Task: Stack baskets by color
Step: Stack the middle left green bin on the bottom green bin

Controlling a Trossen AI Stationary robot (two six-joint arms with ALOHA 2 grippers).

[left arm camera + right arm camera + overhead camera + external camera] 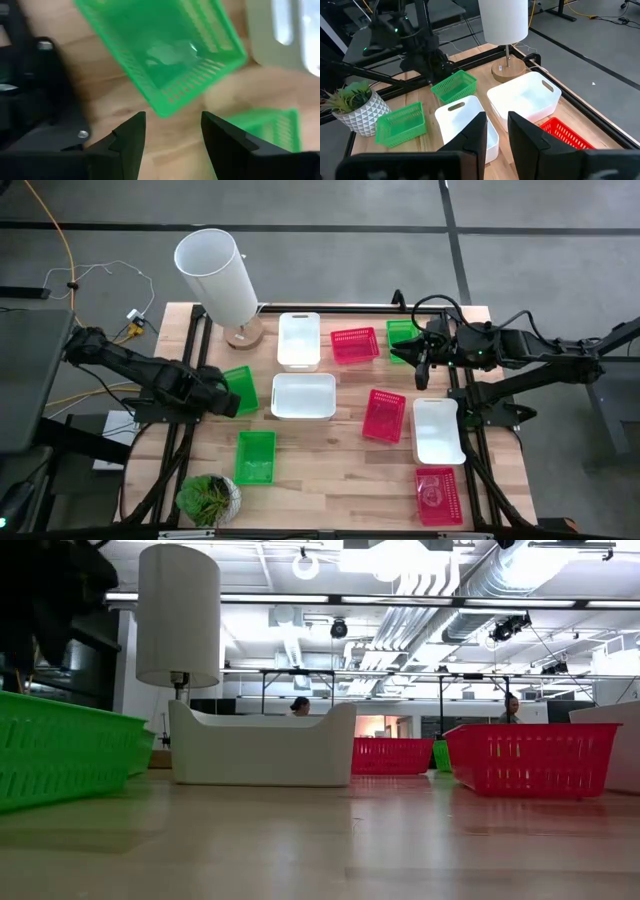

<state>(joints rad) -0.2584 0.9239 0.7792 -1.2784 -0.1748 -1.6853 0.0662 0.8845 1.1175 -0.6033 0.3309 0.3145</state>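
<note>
Three green baskets sit on the table: one at the left (pixel 241 383) (pixel 165 50), one nearer the front (pixel 255 456) (pixel 401 124), one at the back right (pixel 401 332). White baskets (pixel 298 338) (pixel 303 395) (pixel 438 430) and red baskets (pixel 354 344) (pixel 384 415) (pixel 438 493) lie spread across the middle and right. My left gripper (pixel 222 395) (pixel 172 132) points down, open, just beside the left green basket's edge, with nothing between its fingers. My right gripper (pixel 421 365) (pixel 496 135) hangs above the back right green basket, open by a narrow gap.
A tall white lamp (pixel 220 275) stands at the back left on a round wooden base. A potted plant (pixel 208 498) sits at the front left corner. Bare wood shows along the front between the front green basket and the front red basket.
</note>
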